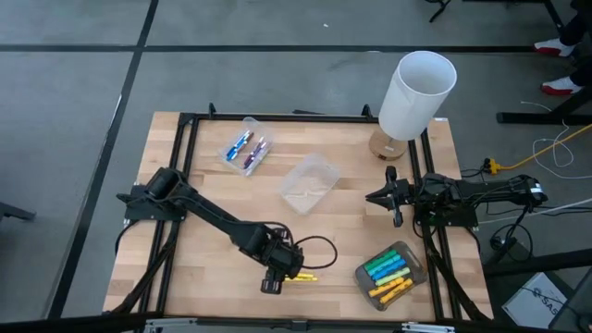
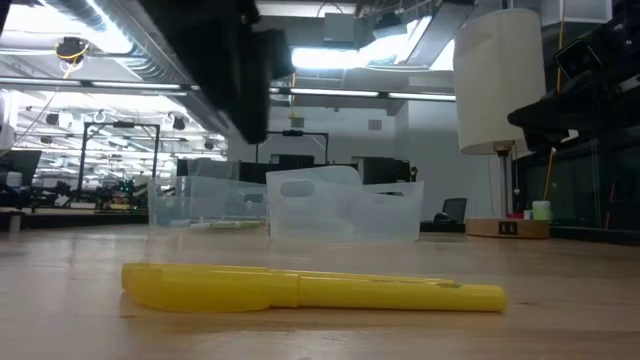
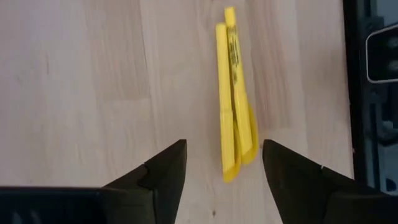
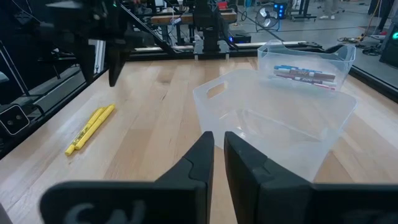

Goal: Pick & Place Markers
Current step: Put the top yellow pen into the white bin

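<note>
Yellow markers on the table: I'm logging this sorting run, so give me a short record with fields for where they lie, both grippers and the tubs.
yellow markers: two, side by side, flat on the bare table near its front edge
left gripper: open, above the markers, holding nothing
right gripper: shut, empty, at the right edge
middle tub: empty
back tub: blue-capped markers
front tub: green, blue and yellow markers
</note>
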`<state>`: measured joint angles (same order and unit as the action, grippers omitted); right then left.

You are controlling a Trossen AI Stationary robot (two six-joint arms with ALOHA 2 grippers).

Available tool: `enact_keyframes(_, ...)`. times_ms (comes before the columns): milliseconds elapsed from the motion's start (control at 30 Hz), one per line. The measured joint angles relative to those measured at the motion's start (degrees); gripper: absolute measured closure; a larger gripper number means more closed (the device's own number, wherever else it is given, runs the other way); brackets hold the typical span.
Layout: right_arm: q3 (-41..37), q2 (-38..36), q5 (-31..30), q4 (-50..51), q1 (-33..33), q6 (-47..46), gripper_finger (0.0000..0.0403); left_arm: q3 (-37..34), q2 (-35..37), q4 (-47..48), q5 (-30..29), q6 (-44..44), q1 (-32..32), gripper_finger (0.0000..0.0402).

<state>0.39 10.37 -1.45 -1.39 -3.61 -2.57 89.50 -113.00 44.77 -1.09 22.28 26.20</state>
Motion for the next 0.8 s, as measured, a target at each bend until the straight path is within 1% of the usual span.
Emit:
enact_keyframes(133, 0.0, 0.0, 0.0, 0.0, 0.0, 0.0, 0.0363, 2.6, -0.8, 0.1, -1.0, -2.2, -0.3, 0.0197)
enact_keyframes(400, 0.0, 0.0, 0.0, 0.0, 0.0, 0.0, 0.0363, 6.9, -4.7, 1.3, -1.9, -2.0, -0.8, 0.0201)
enact_keyframes(800, 0.0, 0.0, 0.0, 0.0, 0.0, 0.0, 0.0363, 7.4, -9.2, 1.8, -0.7, 2.1, -1.0, 0.0201)
